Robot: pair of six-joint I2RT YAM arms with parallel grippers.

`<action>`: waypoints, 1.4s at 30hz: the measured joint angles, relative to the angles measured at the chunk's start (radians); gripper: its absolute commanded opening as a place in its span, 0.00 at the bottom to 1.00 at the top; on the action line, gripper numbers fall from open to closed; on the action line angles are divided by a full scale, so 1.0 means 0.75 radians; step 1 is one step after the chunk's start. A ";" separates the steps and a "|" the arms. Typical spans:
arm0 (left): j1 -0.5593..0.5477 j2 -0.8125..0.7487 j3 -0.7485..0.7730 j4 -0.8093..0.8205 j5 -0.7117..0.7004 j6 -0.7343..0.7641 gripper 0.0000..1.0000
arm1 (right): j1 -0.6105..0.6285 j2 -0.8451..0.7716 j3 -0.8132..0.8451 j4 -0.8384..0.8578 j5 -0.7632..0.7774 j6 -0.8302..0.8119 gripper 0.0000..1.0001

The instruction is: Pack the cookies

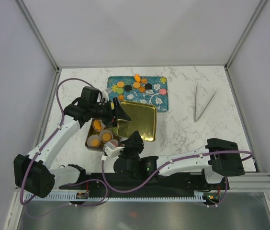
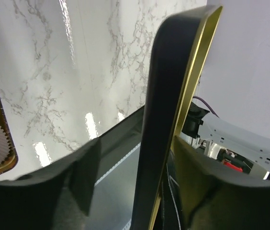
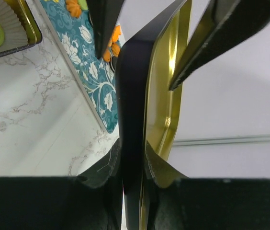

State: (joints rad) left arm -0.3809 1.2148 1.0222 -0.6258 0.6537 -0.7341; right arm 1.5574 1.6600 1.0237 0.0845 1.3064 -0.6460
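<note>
Marble table (image 1: 183, 134): approx. half the cookies (image 1: 140, 86) lay on far teal tray (image 1: 160, 103), rest in tin (image 1: 88, 142) at near left. Right gripper (image 1: 136, 137) pinched gold lid (image 1: 142, 120); left gripper (image 1: 120, 109) fingers spread astride it. Packing judged incomplete.

Multicoloured cookies (image 1: 136, 85) flat, clustered on tray (image 1: 161, 101); three orange ones inside tin (image 1: 87, 142)

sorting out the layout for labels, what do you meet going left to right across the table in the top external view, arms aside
gold box with paper cups -> gold lid -> white tongs. The teal tray is left out, since it spans both box and lid.
</note>
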 measured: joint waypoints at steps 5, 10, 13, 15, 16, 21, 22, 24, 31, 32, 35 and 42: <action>0.001 -0.001 0.056 -0.016 -0.071 0.009 0.94 | 0.016 -0.045 0.039 -0.175 -0.027 0.104 0.00; 0.032 -0.001 0.138 -0.020 -0.118 0.033 1.00 | 0.026 -0.054 0.131 -0.436 -0.114 0.309 0.00; 0.082 -0.001 0.177 -0.022 -0.137 0.043 1.00 | 0.030 -0.060 0.163 -0.580 -0.185 0.431 0.00; 0.111 -0.001 0.200 -0.023 -0.140 0.048 0.99 | 0.031 -0.068 0.183 -0.682 -0.245 0.516 0.01; 0.129 -0.001 0.212 -0.023 -0.142 0.050 0.98 | 0.031 -0.075 0.196 -0.730 -0.279 0.558 0.03; 0.199 -0.017 0.237 -0.031 -0.250 0.054 0.91 | 0.030 -0.119 0.304 -0.938 -0.464 0.731 0.04; 0.205 -0.024 0.236 -0.038 -0.284 0.054 0.89 | 0.022 -0.131 0.330 -0.967 -0.510 0.762 0.04; 0.228 -0.054 0.225 -0.043 -0.388 0.053 0.83 | 0.001 -0.154 0.375 -0.999 -0.613 0.816 0.05; 0.392 -0.127 0.055 -0.064 -0.727 0.039 0.64 | -0.254 -0.190 0.513 -1.000 -1.055 0.973 0.04; 0.418 -0.129 0.018 -0.066 -0.765 0.033 0.57 | -0.307 -0.196 0.515 -0.984 -1.132 0.993 0.05; 0.498 -0.135 -0.105 -0.087 -0.872 0.009 0.44 | -0.477 -0.218 0.513 -0.936 -1.353 1.059 0.05; 0.584 -0.135 -0.221 -0.096 -1.001 -0.060 0.02 | -0.812 -0.272 0.420 -0.640 -1.877 1.309 0.06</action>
State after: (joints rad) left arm 0.0570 1.1137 0.8566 -0.6979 -0.0971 -0.7788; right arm 0.9482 1.4559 1.3388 -0.3958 -0.1013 0.3355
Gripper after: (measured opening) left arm 0.109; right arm 0.236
